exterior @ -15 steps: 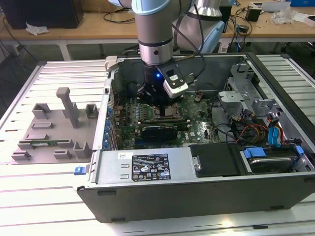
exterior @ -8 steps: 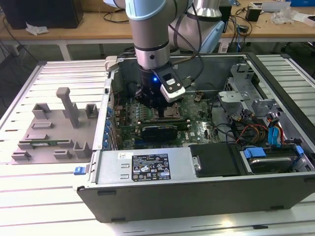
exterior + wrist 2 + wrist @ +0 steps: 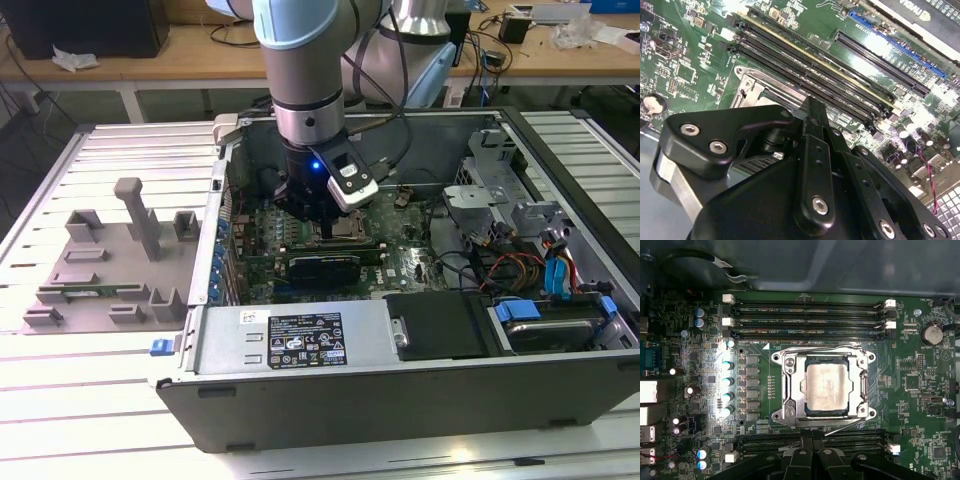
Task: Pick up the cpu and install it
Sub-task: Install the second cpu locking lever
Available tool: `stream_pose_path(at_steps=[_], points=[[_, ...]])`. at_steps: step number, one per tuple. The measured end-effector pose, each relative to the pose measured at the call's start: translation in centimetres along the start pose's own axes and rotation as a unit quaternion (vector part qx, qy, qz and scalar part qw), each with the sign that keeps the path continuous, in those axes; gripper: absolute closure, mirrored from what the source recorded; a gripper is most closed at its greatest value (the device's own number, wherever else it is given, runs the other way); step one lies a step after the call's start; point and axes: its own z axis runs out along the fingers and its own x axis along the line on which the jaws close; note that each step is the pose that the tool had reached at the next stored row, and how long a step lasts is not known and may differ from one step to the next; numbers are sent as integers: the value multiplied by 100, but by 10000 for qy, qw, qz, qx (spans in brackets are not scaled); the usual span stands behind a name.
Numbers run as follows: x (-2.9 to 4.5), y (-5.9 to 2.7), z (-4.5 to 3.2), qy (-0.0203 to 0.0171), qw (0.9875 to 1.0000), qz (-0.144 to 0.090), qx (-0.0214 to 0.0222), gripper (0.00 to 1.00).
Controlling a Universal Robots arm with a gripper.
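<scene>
The cpu (image 3: 826, 388) lies flat in the socket (image 3: 823, 387) at the middle of the motherboard (image 3: 760, 405), silver top up, the metal frame around it; memory slots (image 3: 807, 319) run at its 12 o'clock. In the exterior view the pincer (image 3: 328, 226) hangs low inside the open case (image 3: 420, 400), over the socket. Its fingers (image 3: 812, 125) look pressed together, gripping nothing.

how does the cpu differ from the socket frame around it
The cpu has a plain, shiny silver top; the socket frame is a metal bracket with screws at its corners. The cpu is a solid square, the frame an open border, larger, enclosing it. Both lie flat on the green motherboard.
</scene>
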Motion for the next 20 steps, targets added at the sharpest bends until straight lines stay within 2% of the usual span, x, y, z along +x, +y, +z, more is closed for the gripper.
stream_pose_path(at_steps=[3,5,7,10,14,15,17,20], points=[[1,-1,6,0,10000,0,-2,89],[7,-1,20,0,10000,1,-21,89],[39,-3,51,-1,10000,3,-33,89],[128,-6,98,-3,10000,4,-37,89],[159,-26,110,-7,10000,8,-82,89],[160,-44,110,-7,9999,11,-102,89],[159,-108,107,-5,9998,23,-200,89],[158,-134,107,-5,9996,34,-298,89]])
